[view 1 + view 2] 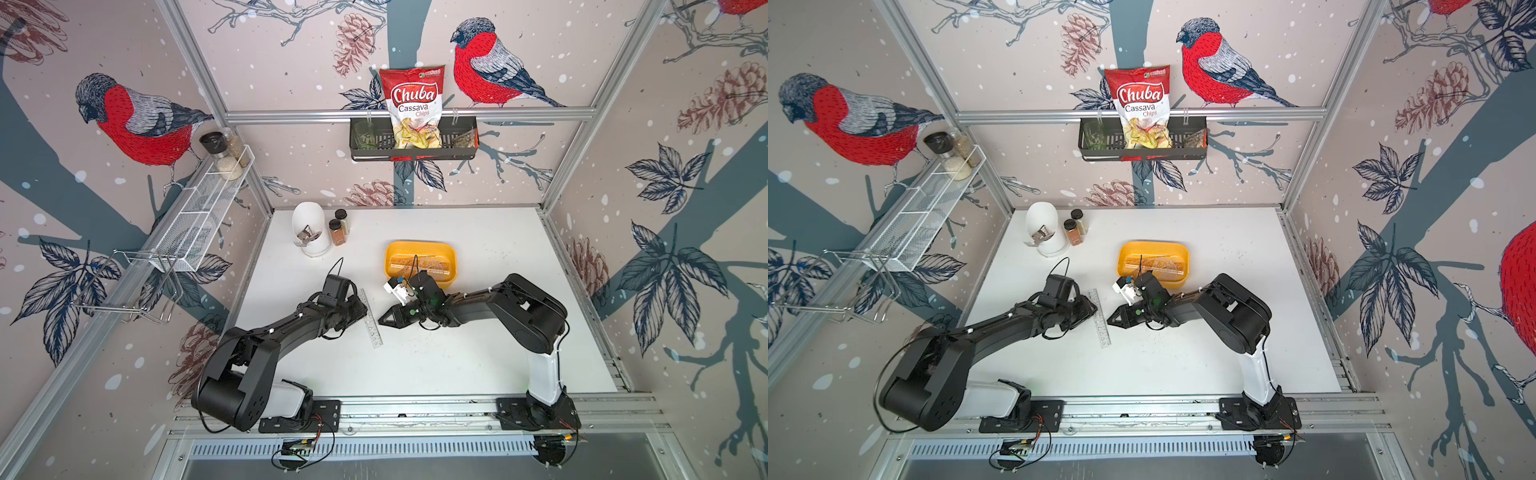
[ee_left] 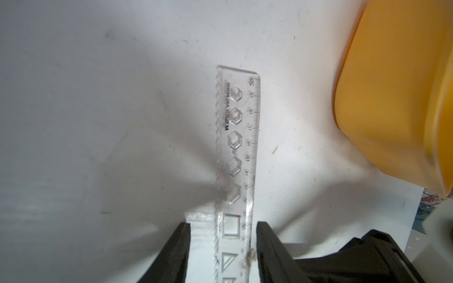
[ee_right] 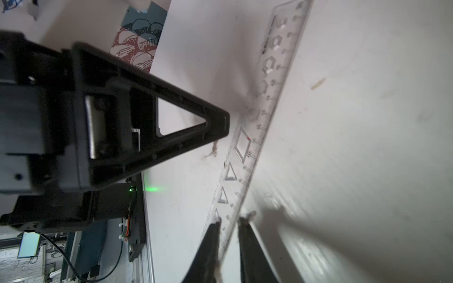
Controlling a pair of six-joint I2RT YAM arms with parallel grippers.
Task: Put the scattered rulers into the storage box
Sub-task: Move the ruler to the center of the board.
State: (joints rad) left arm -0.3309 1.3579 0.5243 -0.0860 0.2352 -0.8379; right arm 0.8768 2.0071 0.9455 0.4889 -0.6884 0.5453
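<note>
A clear stencil ruler (image 1: 374,329) lies on the white table between my two grippers, running front to back. My left gripper (image 1: 365,306) is low over its far half. In the left wrist view the jaws (image 2: 223,227) straddle the ruler (image 2: 241,127) across its width, open, with a gap on the wavy-edge side. My right gripper (image 1: 380,321) reaches in from the right. Its jaws (image 3: 229,218) are narrowed but still short of the ruler's (image 3: 274,80) scale edge. The yellow storage box (image 1: 419,248) stands just behind, with rulers (image 1: 419,262) lying in it.
A white utensil holder (image 1: 309,232) and two spice jars (image 1: 337,232) stand at the back left of the table. A black wire basket (image 1: 465,154) with a chips bag hangs on the back wall. A white mesh shelf (image 1: 195,212) lines the left wall.
</note>
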